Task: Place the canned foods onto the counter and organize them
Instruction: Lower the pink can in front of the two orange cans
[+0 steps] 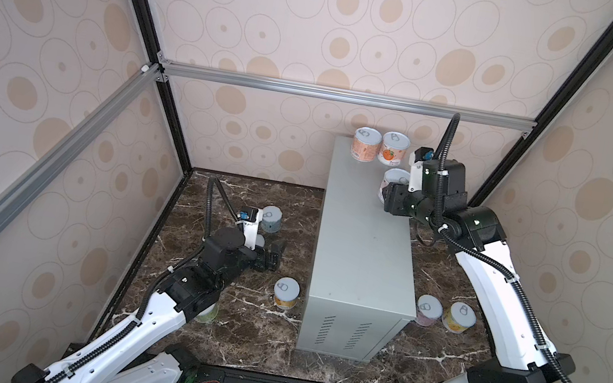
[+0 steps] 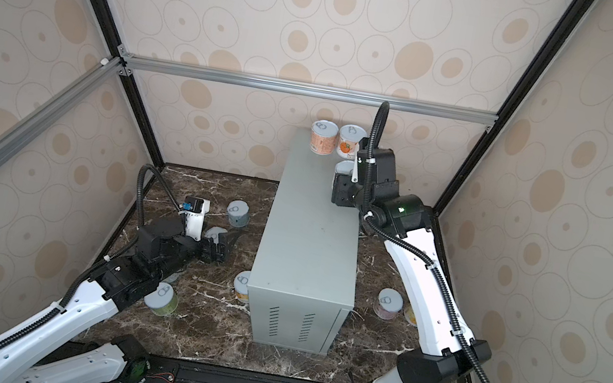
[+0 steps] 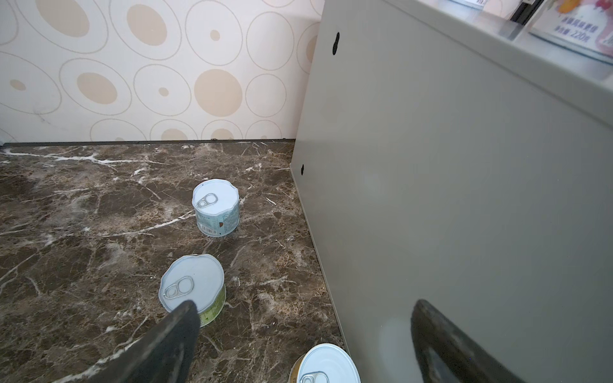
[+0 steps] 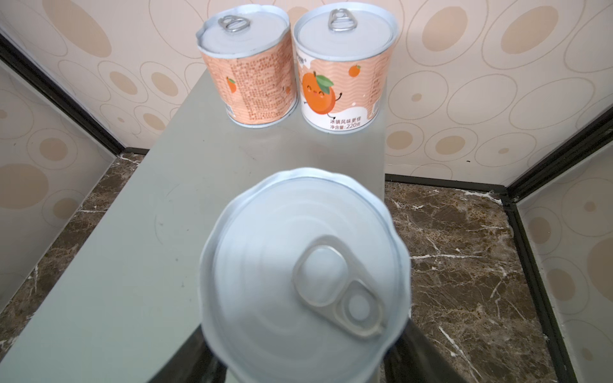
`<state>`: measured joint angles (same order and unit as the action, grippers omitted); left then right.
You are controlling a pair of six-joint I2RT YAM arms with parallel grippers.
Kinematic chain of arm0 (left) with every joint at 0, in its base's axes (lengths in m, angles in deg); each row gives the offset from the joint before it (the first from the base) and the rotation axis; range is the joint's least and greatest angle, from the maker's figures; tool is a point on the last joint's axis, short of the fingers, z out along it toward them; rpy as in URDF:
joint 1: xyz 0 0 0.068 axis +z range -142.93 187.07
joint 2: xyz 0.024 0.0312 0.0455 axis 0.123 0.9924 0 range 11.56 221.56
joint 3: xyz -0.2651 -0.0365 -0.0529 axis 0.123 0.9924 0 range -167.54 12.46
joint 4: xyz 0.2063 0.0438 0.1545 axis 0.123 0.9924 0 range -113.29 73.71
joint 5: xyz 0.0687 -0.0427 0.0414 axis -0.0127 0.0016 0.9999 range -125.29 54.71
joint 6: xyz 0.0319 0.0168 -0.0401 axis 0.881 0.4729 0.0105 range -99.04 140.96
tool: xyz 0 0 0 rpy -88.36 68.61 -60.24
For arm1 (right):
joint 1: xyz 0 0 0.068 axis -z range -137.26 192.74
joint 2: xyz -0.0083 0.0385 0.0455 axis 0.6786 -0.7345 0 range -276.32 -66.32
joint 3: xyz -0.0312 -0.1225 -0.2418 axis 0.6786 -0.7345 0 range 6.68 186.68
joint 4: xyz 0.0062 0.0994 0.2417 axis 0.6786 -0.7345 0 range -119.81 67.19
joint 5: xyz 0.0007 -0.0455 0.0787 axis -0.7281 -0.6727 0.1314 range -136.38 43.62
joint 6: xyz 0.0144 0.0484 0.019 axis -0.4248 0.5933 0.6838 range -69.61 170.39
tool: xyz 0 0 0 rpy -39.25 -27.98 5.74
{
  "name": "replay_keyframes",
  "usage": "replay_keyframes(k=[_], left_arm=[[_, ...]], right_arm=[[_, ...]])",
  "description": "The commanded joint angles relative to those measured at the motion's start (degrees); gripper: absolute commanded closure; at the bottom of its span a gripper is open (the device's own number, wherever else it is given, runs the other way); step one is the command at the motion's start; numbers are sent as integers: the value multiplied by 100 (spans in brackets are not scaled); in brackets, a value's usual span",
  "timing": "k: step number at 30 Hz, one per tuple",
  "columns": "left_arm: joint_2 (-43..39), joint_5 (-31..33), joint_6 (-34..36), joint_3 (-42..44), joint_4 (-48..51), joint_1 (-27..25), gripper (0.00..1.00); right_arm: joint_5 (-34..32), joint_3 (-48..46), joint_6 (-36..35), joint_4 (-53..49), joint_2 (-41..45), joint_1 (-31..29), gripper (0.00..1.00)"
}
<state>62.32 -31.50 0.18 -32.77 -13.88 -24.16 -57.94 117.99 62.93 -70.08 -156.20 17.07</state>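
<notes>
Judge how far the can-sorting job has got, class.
Done: two orange cans stand on the counter. In hand: the right gripper holds a third can at its right edge. Remaining: seven cans visible on the marble; the left gripper is open and empty.

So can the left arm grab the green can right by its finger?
Probably yes. The left gripper is open, and the green can stands upright on the marble with nothing crowding it. One finger overlaps the can's edge, so it likely needs a small sideways shift first.
</notes>
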Motion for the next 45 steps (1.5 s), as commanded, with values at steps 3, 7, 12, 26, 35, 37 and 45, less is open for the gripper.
replay_keyframes(k=[3,7,12,26,35,37,45], left_arm=[[-75,-148,-92,23,-167,56,1],[-139,-281,-124,65,-253,62,1],[-157,-366,-155,94,-299,82,1],[-86,-672,-259,154,-430,270,1],[-55,-915,-335,181,-527,424,1],[-46,-933,-339,188,-527,447,1],[-6,-1032,-374,199,-568,517,1]], right_arm=[[401,82,6,-189,-346,191,35],[506,257,-78,-224,-591,272,35],[553,470,-111,-237,-846,351,35],[568,1519,-243,-586,-1595,441,35],[584,1561,-233,-575,-1738,507,34],[537,1577,-234,-597,-1762,517,34],[588,1804,-232,-692,-1900,596,34]])
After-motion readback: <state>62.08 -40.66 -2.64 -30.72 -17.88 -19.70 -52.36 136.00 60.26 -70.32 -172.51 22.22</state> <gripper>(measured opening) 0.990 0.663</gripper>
